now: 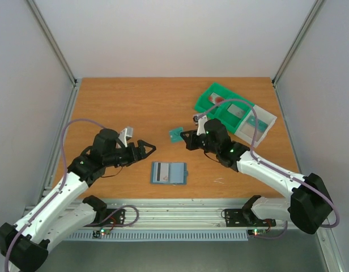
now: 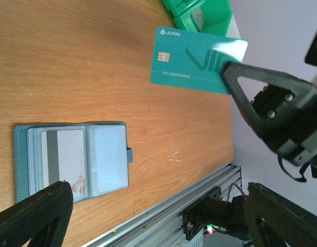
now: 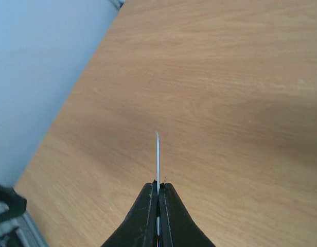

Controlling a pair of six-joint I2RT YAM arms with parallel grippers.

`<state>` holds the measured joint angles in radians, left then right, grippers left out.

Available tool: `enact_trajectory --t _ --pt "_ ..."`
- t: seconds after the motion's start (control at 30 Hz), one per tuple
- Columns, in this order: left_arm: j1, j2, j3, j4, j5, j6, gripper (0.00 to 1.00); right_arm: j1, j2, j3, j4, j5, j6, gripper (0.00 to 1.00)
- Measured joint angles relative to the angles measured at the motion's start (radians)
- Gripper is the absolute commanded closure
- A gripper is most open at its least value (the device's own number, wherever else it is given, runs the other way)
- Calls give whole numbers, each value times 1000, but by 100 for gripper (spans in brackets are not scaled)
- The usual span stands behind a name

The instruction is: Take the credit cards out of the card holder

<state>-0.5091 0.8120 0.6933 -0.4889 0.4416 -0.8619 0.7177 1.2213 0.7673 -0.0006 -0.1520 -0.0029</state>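
The right gripper [image 1: 187, 138] is clamping 1 thin teal plastic credit card [image 2: 194, 62] by its edge, aloft; carrying it is calling for a firm pinch. The left gripper [image 1: 147, 148] is hanging open near the slate-blue bifold card holder [image 1: 169, 173], which is lying on the brown wooden table [image 1: 118, 107].

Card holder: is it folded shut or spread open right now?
Spread open. The card holder lies flat on the table, both panels showing, with a card tucked in one pocket.

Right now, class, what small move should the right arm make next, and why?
Probably carry the teal card toward the green bin and let go. The right fingers pinch it clear of the card holder, and a reddish card already seems to lie in that bin.
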Motion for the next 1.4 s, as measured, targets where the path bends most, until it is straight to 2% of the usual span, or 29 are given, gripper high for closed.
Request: enact_trajectory --t 0.17,0.43,0.73,1.1,1.4 --pt "0 -15 -18 1 10 11 1 -81 18 0 2 -57 209 99" --pt "0 -5 -28 -30 22 45 1 -150 63 3 41 -39 385 99" --pt "0 49 -27 -53 7 92 1 -259 148 165 -19 25 383 99" --pt "0 148 -1 -79 0 172 1 -431 203 211 -83 60 368 99" --pt "0 166 42 -93 -5 224 1 -545 194 230 -178 41 321 99"
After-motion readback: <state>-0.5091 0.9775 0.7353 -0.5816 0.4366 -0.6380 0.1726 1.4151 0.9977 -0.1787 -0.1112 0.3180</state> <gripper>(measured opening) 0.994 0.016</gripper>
